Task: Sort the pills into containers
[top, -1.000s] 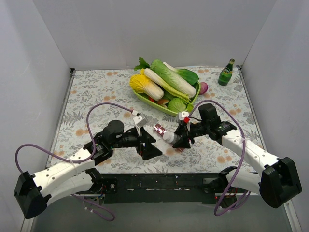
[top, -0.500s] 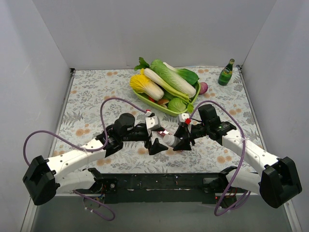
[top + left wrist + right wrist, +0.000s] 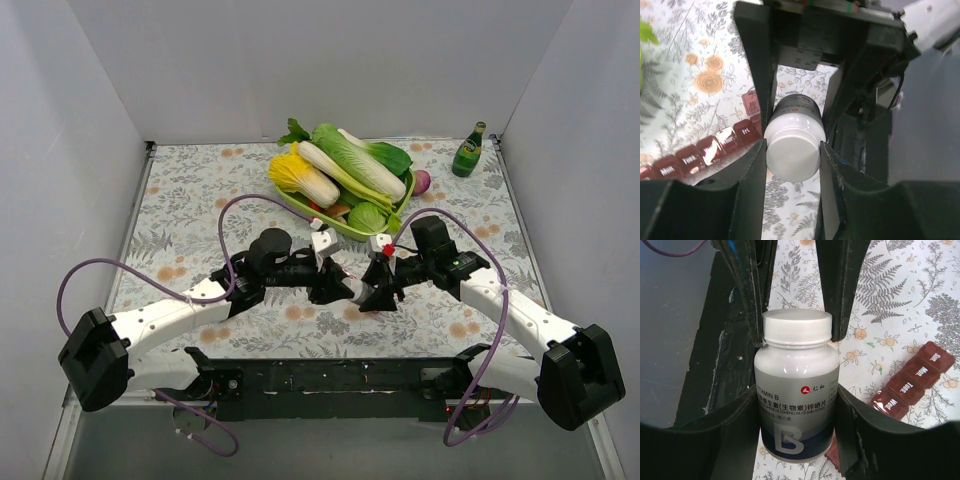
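My right gripper (image 3: 797,405) is shut on the body of a white-capped vitamin bottle (image 3: 796,385), held well above the table. My left gripper (image 3: 792,160) meets it from the other side, its jaws pressed against both sides of the white cap (image 3: 792,150). From above, the two grippers come together at the bottle (image 3: 356,288) in the middle of the table. The containers, a dark red row of day-labelled compartments (image 3: 912,380), lie on the cloth beside the bottle, the lid of the end one open. No pills show.
A green tray (image 3: 300,205) heaped with cabbages and other vegetables stands behind the grippers. A green glass bottle (image 3: 467,150) is at the back right corner and a purple bulb (image 3: 421,181) lies by the tray. White walls close in three sides.
My left arm has swung right from an open stance to the bottle, and its jaws have closed onto the cap. The right arm and bottle have stayed put.
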